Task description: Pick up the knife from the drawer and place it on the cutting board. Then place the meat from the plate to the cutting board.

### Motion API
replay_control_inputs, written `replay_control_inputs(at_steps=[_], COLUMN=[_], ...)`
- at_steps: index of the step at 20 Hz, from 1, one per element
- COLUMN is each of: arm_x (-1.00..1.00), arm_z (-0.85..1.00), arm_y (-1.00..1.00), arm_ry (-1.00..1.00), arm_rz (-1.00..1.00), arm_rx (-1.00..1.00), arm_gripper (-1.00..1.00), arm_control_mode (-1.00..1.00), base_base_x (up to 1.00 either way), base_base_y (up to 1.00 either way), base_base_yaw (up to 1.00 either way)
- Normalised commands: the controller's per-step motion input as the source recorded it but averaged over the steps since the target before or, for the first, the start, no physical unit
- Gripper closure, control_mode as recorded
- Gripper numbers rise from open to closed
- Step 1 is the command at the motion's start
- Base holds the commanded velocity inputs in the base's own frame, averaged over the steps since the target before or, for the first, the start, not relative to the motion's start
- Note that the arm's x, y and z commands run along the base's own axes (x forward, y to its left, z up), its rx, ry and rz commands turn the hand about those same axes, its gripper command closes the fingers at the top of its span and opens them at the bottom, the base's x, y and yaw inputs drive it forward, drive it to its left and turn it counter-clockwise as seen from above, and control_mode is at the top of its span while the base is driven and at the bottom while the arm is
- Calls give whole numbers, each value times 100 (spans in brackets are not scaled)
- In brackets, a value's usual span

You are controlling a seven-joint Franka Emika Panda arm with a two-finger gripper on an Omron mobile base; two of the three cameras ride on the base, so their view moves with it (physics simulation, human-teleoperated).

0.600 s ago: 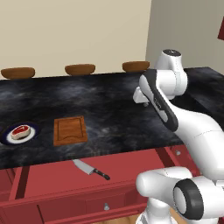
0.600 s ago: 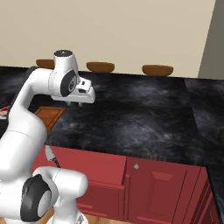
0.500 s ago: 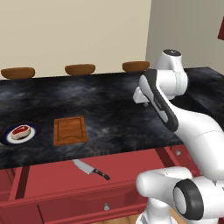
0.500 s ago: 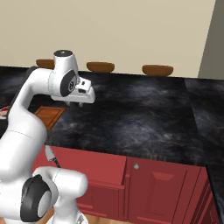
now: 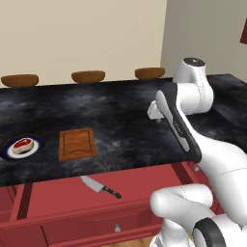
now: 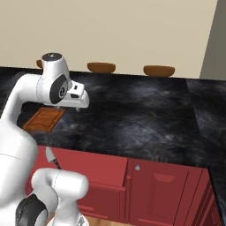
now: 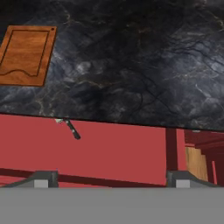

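Note:
The knife [image 5: 100, 187] lies in the open red drawer [image 5: 53, 200] below the counter's front edge, blade to the left and black handle to the right. In the hand view its handle [image 7: 72, 130] pokes out from under the counter edge. The brown cutting board [image 5: 77, 143] lies bare on the black counter. To its left stands the blue plate [image 5: 9, 150] with the meat [image 5: 22, 144] on it. My gripper [image 5: 157, 119] hangs open and empty above the counter's middle, well right of the board. Its fingertips [image 7: 41, 178] stand wide apart.
The black marble counter [image 5: 120, 111] runs the full width. Three brown stool tops [image 5: 88, 76] line its far edge. Red cabinet doors [image 6: 163, 190] sit right of the drawer. My own arm [image 5: 183, 130] crosses the counter's right part.

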Motion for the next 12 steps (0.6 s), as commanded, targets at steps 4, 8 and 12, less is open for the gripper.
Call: replay_control_inputs(at_steps=[4,8,12], arm_x=[-55,-43,-50], arm_z=[-22,-20,-14], arm_y=[0,4,9], arm_ry=[2,3,0], arm_rz=[0,0,0], arm_rx=[0,0,0], arm_gripper=[-100,-100,-100], arm_control_mode=[-100,-100,-100], base_base_x=[0,0,0], base_base_y=[0,0,0], base_base_yaw=[0,0,0])
